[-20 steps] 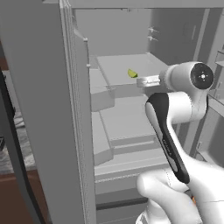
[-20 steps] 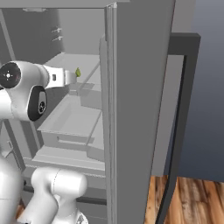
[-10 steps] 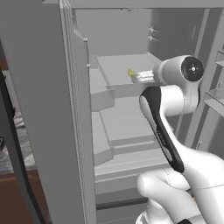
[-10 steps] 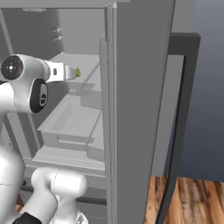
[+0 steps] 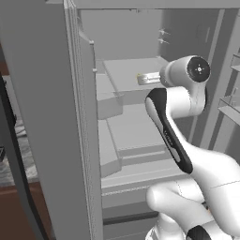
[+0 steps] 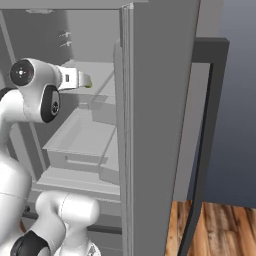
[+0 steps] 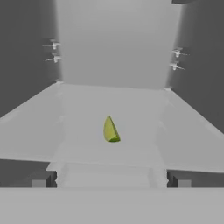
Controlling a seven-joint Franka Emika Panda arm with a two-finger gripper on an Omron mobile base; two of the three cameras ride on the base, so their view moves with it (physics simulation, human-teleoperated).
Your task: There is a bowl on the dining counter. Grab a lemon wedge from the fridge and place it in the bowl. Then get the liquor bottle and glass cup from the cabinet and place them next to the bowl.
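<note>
Gripper (image 7: 111, 179) jaws spread wide, nothing between them. In the hand view the two dark fingertips (image 7: 43, 180) stand far apart at the bottom, one each side, with the lemon wedge (image 7: 110, 130) centred in the gap ahead, not touched. Wedge is yellow-green, pointed end up, sitting on the flat grey shelf (image 7: 78, 127) inside the fridge, roughly mid-shelf, well clear of both side walls and of the back wall (image 7: 118, 43). Small pegs show on both side walls above the shelf.

Left base view: hand (image 5: 149, 78) reaches level into the fridge at upper-shelf height, pointing left toward the back; a trace of yellow-green at its tip, too small to tell more. Arm (image 5: 178, 117) rises from lower right, elbow bent, dark link running down to the white base. Open fridge door (image 5: 47, 122) fills the left side, edge-on. Below the upper shelf sits a drawer (image 5: 129, 131), more ledges under it. Door bins at far right.

Right base view: hand (image 6: 75, 79) extends right from the round wrist joint, a speck of wedge (image 6: 88, 85) just past its tip over the shelf. Open right fridge door stands in the middle, its dark handle (image 6: 205, 130) right of it, wood floor (image 6: 220, 230) at lower right.
</note>
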